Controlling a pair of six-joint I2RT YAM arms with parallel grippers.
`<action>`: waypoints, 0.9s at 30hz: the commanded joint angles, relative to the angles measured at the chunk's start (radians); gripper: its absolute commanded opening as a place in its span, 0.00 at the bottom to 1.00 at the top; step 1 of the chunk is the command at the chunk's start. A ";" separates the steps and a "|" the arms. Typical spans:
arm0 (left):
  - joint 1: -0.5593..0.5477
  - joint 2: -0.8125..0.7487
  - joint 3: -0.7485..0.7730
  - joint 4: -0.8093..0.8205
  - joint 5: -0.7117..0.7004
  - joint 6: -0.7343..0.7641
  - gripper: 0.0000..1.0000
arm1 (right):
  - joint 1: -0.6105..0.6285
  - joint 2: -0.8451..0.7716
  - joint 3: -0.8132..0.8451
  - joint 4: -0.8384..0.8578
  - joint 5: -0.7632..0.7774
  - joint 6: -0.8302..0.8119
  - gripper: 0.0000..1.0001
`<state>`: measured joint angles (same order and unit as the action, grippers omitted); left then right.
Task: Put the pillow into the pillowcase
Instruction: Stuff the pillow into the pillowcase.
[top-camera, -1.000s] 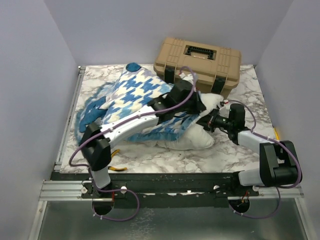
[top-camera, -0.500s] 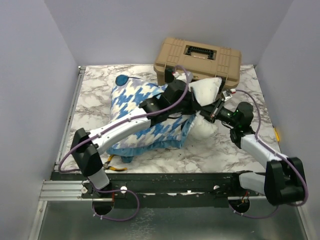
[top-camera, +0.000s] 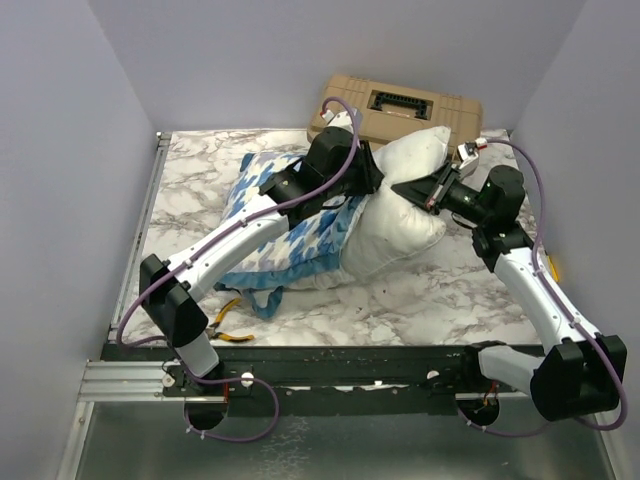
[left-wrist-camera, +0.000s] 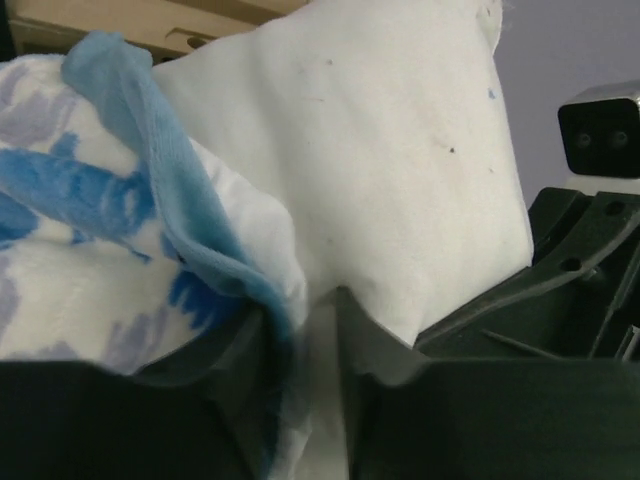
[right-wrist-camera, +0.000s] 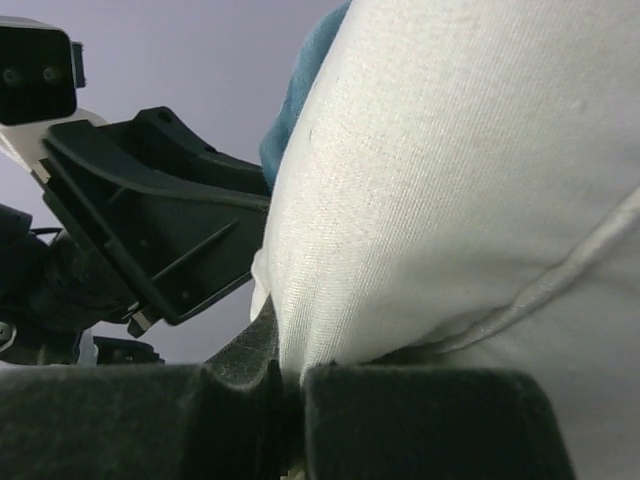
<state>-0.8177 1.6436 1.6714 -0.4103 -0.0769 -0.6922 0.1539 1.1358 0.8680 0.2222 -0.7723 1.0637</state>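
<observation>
Looking down from the top camera, I judge the coming move to turn on one line: the pillow lies on a slant, its near-left end buried in the pillowcase and its bare end raised toward the far right; the case's mouth therefore sits to the left of the bare part, and the pillow must go down-left along that axis, or the rim must come up-right over it. Both hands meet at the mouth; the left gripper is at the blue frilled edge, jaws a little apart with rim cloth lying in the gap, and I cannot tell whether it bites that cloth or merely straddles it; the right gripper is pinched tight on a fold of white pillow fabric, and it is the hand nearer the exposed end. Roughly half the pillow shows outside, by my estimate.

Underneath is a marble-patterned table; a tan hard case stands just behind the pillow's raised corner, so room that way is tight; a yellow-handled tool lies near the front-left edge; plain grey walls close three sides.
</observation>
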 joint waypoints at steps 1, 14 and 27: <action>-0.005 0.024 0.071 -0.046 0.021 0.078 0.47 | 0.009 0.036 0.012 0.004 0.013 -0.015 0.00; -0.051 -0.113 -0.019 -0.424 -0.300 0.183 0.95 | 0.009 0.067 -0.023 -0.058 -0.003 -0.029 0.00; -0.091 -0.058 -0.153 -0.432 -0.362 0.151 0.28 | 0.009 0.092 -0.003 -0.070 -0.027 -0.035 0.00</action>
<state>-0.9070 1.5826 1.5188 -0.8257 -0.3485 -0.5617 0.1558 1.2232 0.8490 0.1322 -0.7643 1.0451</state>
